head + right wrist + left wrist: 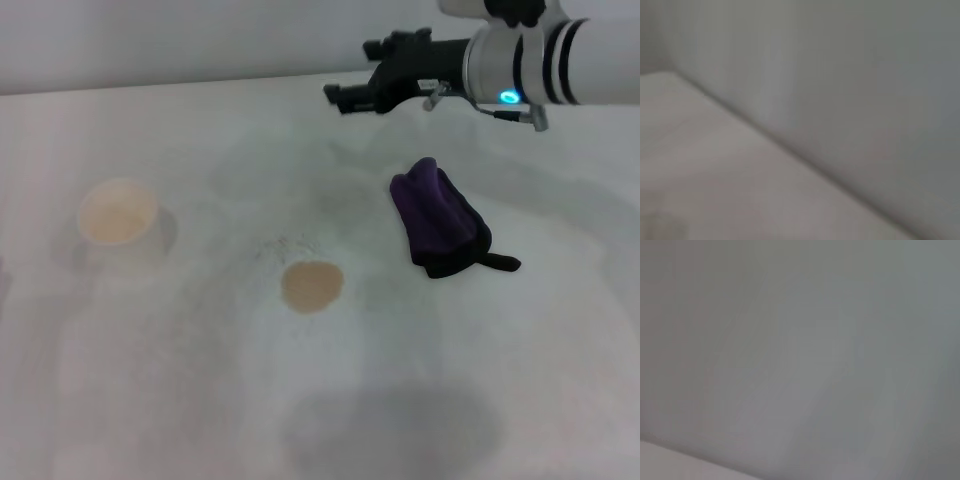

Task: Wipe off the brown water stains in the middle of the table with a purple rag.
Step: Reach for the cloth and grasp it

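- Purple rag (pixel 440 220) lies bunched in a dark lump on the table (pixel 560 380), below and slightly toward the robot's right of the right gripper's tip, well clear of it and untouched.
- Black edging runs along the rag's near side, and a short black tail sticks out from it toward the robot's right, lying flat on the table.
- Right gripper (pixel 345 95) is black and is carried on a white arm with black bands and a small blue light; it reaches in from the robot's right, held above the far part of the table, its tip pointing toward the robot's left.
- Its fingers are parted; the tip is seen side-on and nothing hangs from it.
- Brown water stains (pixel 312 286) show as one roundish tan patch, flat on the table, nearer the robot than the gripper's tip and almost straight below it in the head view, well apart from it.
- Stain and rag are apart, with a stretch of bare table between them; the rag sits on the stain's right side and a little farther from the robot.
- White paper cup (pixel 119 215) with a tan inside stands upright far off on the gripper's left side, well apart from the stain and the rag.
- Left gripper does not show in any view; the left wrist view gives only a blurred grey surface.
- Right wrist view gives only a blurred pale surface meeting a grey wall, with no fingers in it.
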`<state>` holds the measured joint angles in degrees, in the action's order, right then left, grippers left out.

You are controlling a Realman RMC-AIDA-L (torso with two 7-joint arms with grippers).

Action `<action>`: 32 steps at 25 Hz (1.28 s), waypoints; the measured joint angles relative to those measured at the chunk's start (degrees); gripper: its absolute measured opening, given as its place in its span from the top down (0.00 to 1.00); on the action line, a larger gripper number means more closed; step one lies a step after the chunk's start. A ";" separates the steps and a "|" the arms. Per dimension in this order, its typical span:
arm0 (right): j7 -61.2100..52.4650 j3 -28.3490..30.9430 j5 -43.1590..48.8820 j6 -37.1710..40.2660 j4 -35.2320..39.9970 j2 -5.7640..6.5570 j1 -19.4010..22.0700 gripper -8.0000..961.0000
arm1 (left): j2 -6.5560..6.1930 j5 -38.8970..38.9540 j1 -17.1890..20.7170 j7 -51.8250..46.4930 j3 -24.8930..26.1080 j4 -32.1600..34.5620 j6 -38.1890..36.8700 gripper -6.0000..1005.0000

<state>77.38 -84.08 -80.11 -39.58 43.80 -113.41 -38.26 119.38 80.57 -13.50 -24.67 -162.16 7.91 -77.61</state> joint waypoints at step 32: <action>-28.04 1.89 39.04 -17.44 14.14 -2.35 7.68 0.15 | -0.12 4.07 -4.81 -6.22 0.01 2.26 7.22 0.11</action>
<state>49.34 -82.19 -41.07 -57.02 57.94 -115.76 -30.58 119.26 84.64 -18.31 -30.89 -162.16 10.17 -70.39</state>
